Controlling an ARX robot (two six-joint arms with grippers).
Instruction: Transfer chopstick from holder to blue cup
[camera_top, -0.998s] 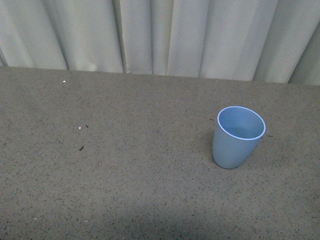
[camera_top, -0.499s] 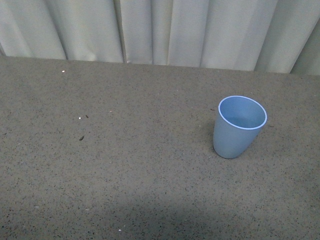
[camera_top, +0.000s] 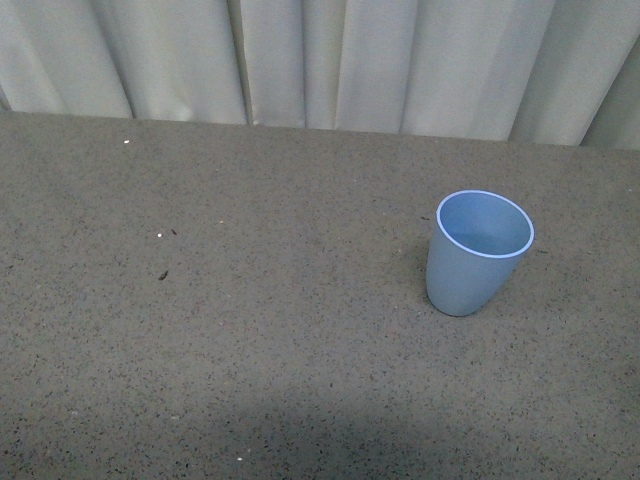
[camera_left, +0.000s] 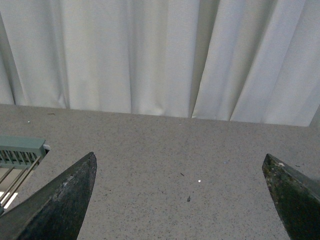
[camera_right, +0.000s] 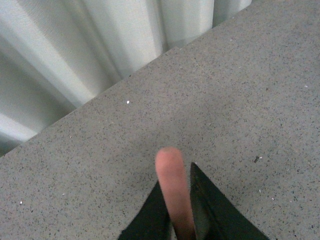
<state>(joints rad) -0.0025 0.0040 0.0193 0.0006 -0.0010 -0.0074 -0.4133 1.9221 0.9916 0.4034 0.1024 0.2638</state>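
Observation:
The blue cup stands upright and empty on the grey speckled table, right of centre in the front view; neither arm shows there. In the right wrist view my right gripper is shut on the salmon-pink chopstick, whose rounded end sticks out past the dark fingertips, above the table. My left gripper is open, with its two dark fingertips far apart over bare table and nothing between them. The cup does not show in either wrist view.
A pale curtain hangs along the table's far edge. A grey-green slotted rack with thin rods sits at the edge of the left wrist view. Small dark specks lie on the table left of the cup.
In the front view the cup and the table's far edge have shifted slightly up the picture since a second ago; little differs over the last half second.

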